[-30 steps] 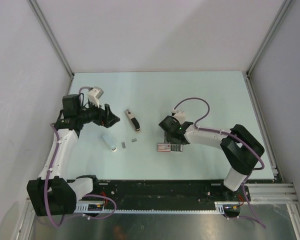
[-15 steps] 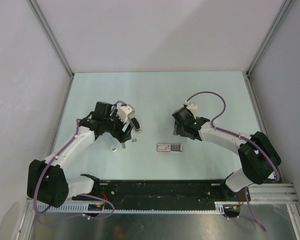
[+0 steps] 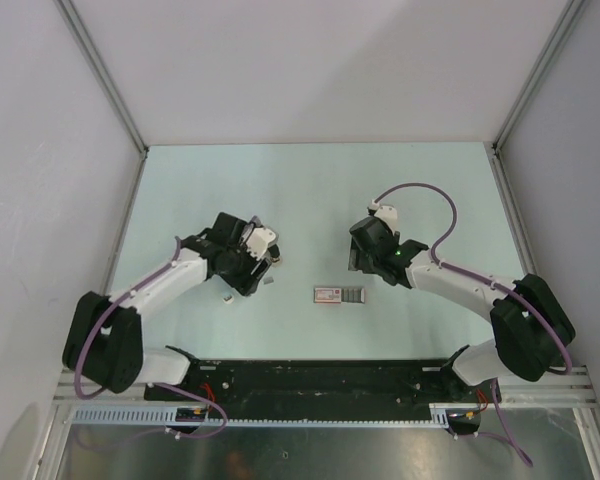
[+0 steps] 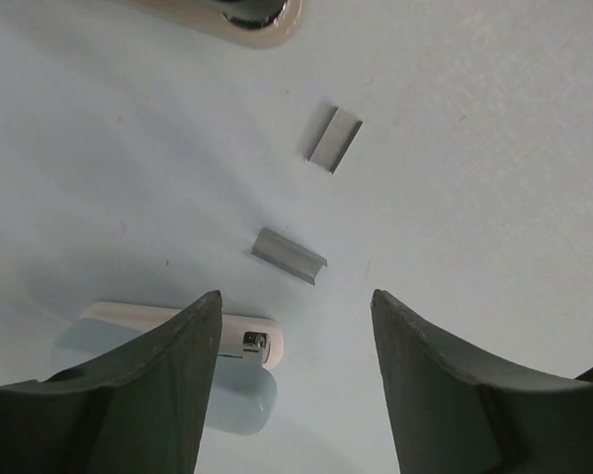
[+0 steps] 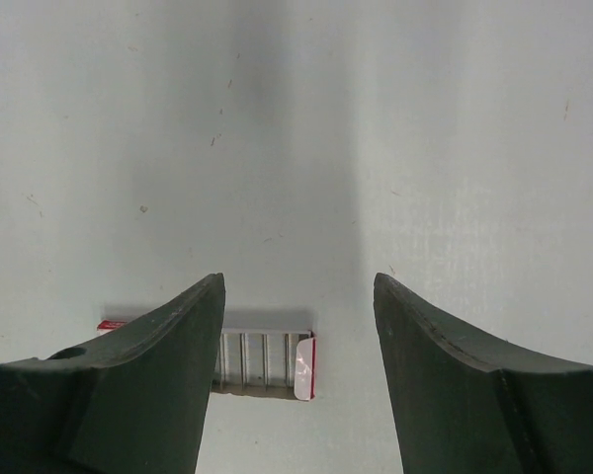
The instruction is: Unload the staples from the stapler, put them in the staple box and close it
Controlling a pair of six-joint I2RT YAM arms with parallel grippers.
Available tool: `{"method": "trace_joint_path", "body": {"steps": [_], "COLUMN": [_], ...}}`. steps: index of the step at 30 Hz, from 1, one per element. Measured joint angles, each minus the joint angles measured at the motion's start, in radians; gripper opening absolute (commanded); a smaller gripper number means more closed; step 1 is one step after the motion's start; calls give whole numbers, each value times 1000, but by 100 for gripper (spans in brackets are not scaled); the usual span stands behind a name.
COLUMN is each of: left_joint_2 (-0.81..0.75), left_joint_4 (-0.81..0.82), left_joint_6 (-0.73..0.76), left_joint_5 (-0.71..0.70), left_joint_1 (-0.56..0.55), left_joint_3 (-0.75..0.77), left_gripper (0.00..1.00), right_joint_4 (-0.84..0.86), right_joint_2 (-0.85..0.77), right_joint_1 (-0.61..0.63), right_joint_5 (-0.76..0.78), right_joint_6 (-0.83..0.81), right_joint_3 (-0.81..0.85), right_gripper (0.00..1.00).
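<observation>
The stapler (image 3: pixel 276 256) is a small dark bar left of centre, mostly hidden under my left wrist; only its pale end (image 4: pixel 262 12) shows at the top of the left wrist view. My left gripper (image 3: pixel 248 281) (image 4: pixel 296 375) is open and empty, pointing down over two loose staple strips (image 4: pixel 334 139) (image 4: pixel 290 255). A pale blue and white piece (image 4: pixel 232 385) lies by its left finger. My right gripper (image 3: pixel 365 262) (image 5: pixel 296 365) is open and empty, just behind a red and white staple box (image 3: pixel 338 294) (image 5: pixel 267 360).
White walls with metal corner posts (image 3: pixel 100 75) close in the pale green table (image 3: pixel 310 180) on three sides. A black rail (image 3: pixel 320 380) with the arm bases runs along the near edge.
My left arm has come down to hover over the staple strips beside the stapler. My right gripper has drawn back from over the staple box.
</observation>
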Motion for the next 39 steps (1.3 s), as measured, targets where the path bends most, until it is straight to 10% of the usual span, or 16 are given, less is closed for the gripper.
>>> {"method": "trace_joint_path", "body": {"steps": [39], "left_joint_2": [436], "left_joint_4": [-211], "left_joint_6": [-261], "left_joint_5": [137], "left_joint_1": [88], "left_joint_3": [230], "left_gripper": [49], "right_joint_4": [68], "right_joint_2": [29], "right_joint_1": [-39], "right_joint_5": [-49], "right_joint_6": [-63], "right_joint_3": [0], "right_gripper": [66]}}
